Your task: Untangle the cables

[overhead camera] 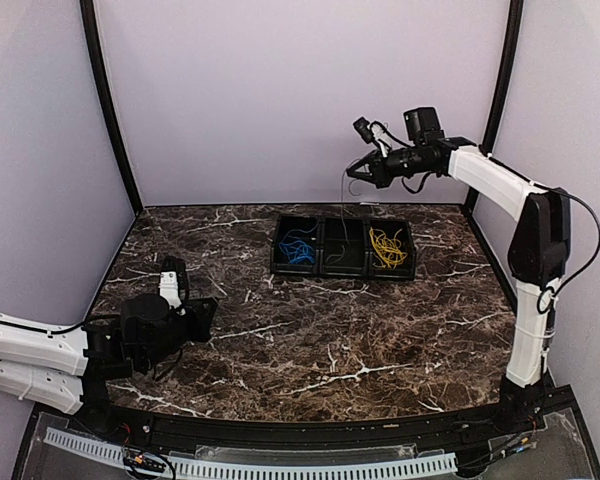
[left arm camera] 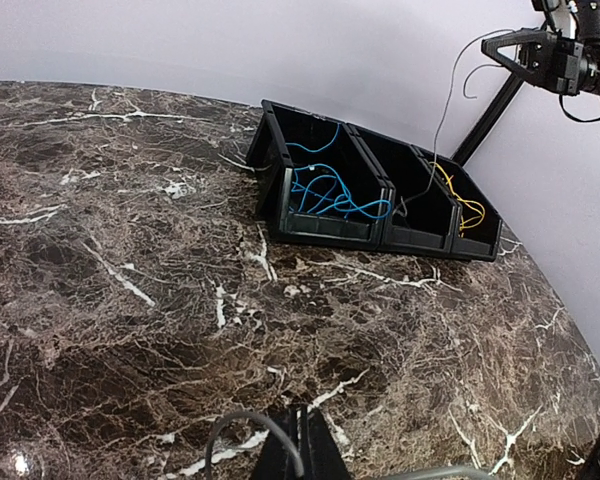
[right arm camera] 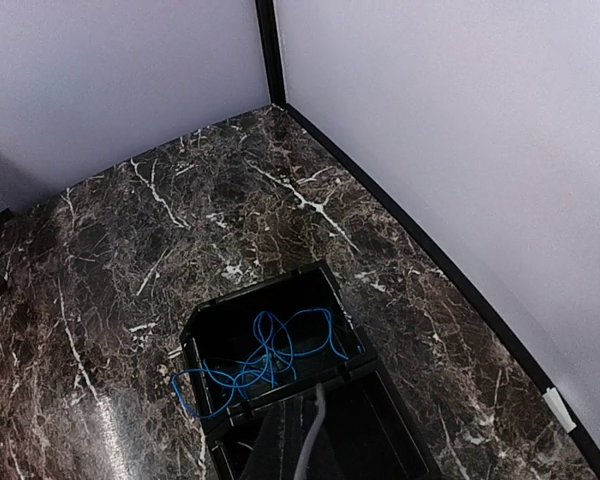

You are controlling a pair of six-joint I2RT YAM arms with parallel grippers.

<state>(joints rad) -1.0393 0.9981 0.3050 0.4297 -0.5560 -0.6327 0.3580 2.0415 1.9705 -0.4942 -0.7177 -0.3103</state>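
Cables (left arm camera: 320, 190): 3 colours, mostly at the far centre of the table (overhead camera: 310, 350), in a row of 3 black bins (overhead camera: 342, 271) set touching side by side. Blue cable (overhead camera: 298, 248) is a loose bunch in the left bin; can't tell how many strands. Yellow cable (overhead camera: 387, 247) is bunched in the right bin, same doubt on count. Grey cable (overhead camera: 344, 205) has 1 thin strand running from the middle bin straight up to the right gripper (overhead camera: 352, 172).

2 grippers. The right one is high above the bins, jaws pinched together on the top of the grey strand, w/ a short loose end curling just beside the tips. Left gripper (overhead camera: 208, 315) is low over the near-left of the table, well apart from the bins, jaws together, a thin grey cable in them.
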